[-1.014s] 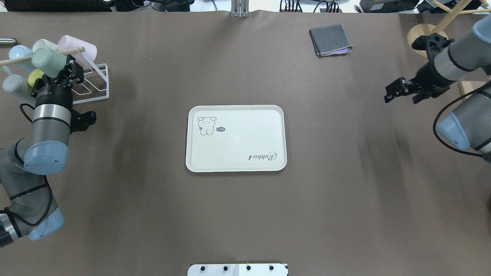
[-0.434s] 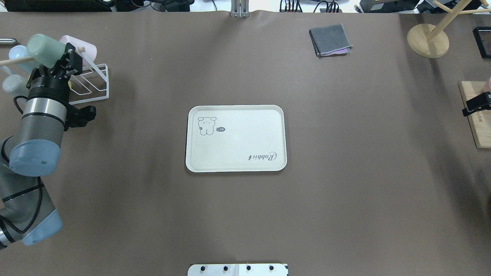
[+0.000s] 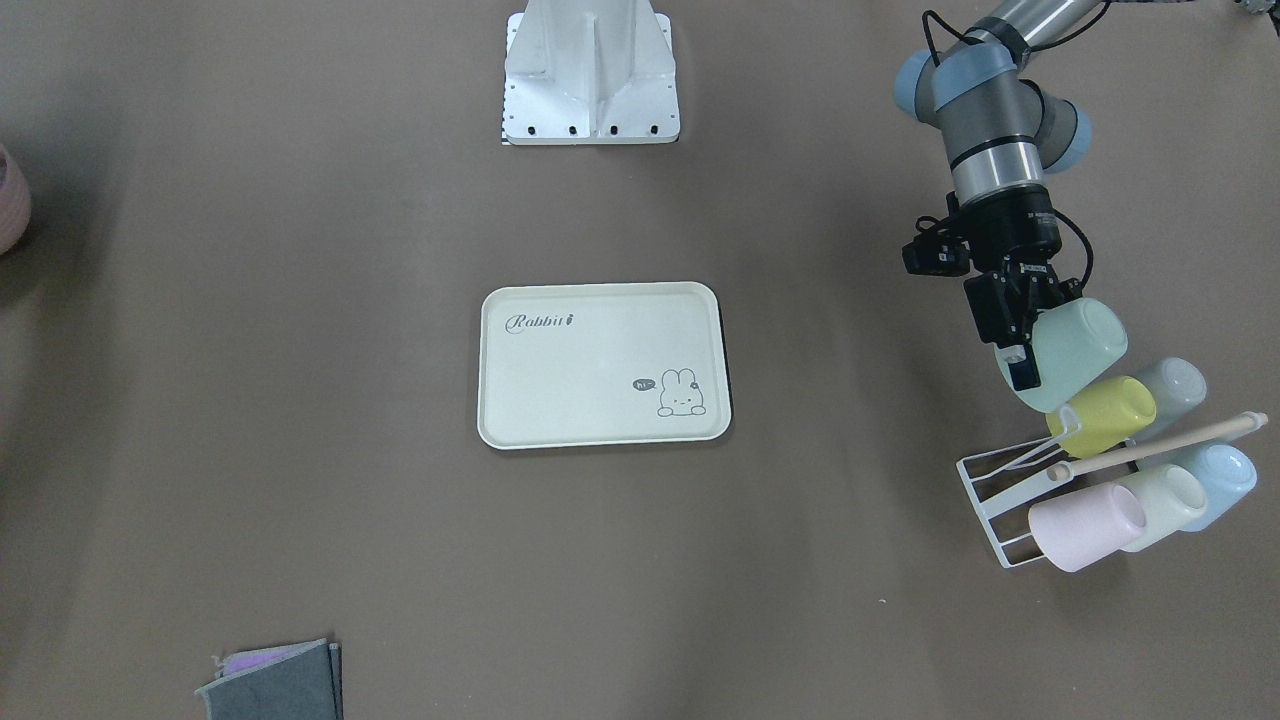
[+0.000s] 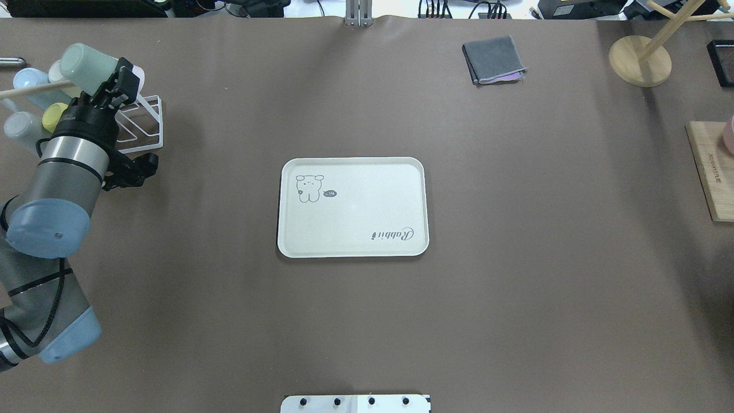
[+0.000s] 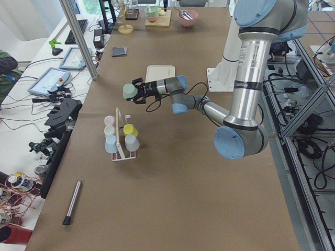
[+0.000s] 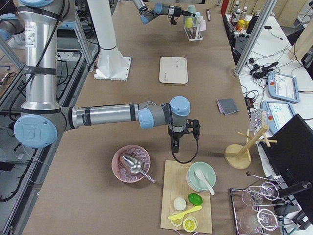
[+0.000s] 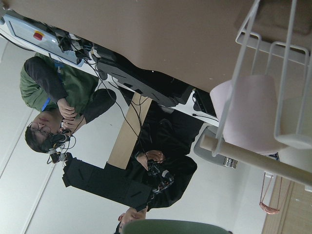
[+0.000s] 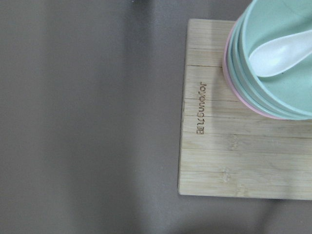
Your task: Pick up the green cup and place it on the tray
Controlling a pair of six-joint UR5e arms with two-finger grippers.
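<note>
Far left, on your matte brown surface [image 4: 516, 287]: a white wire rack [image 4: 146, 112] with a round wooden dowel [image 4: 34, 89] and smooth pastel plastic cups standing upside down. They are yellow [image 3: 1105, 415], pink [image 3: 1085, 525], pale whitish-green [image 3: 1165, 505] and light blue [image 3: 1220, 480].

The green cup [image 4: 86, 62] is a matte mint tumbler, slightly tapered. It is held in the air over the rack's end, tilted, with its base pointing away from the wrist. It is well apart from the tray and not on it.

Left gripper [image 4: 114, 80]: jaws partly open, clamped on the cup's wall near the rim. It touches nothing else that you can see.

Centre: the tray [image 4: 367, 195] is a flat cream rectangle with rounded corners, a raised rim, grey "Rabbit" script and a bunny drawing.

Right of centre, at the far edge: a folded grey cloth [image 4: 494, 57], then a round wooden stand base [image 4: 639, 60].

Far right: a bamboo board [image 4: 708, 172] with a stack of glossy mint and pink bowls [image 8: 287, 92] and a white spoon [image 8: 278, 53] in the top one.

Right gripper [image 6: 177, 146]: it hangs just short of the board. Its jaws stand wide open.
</note>
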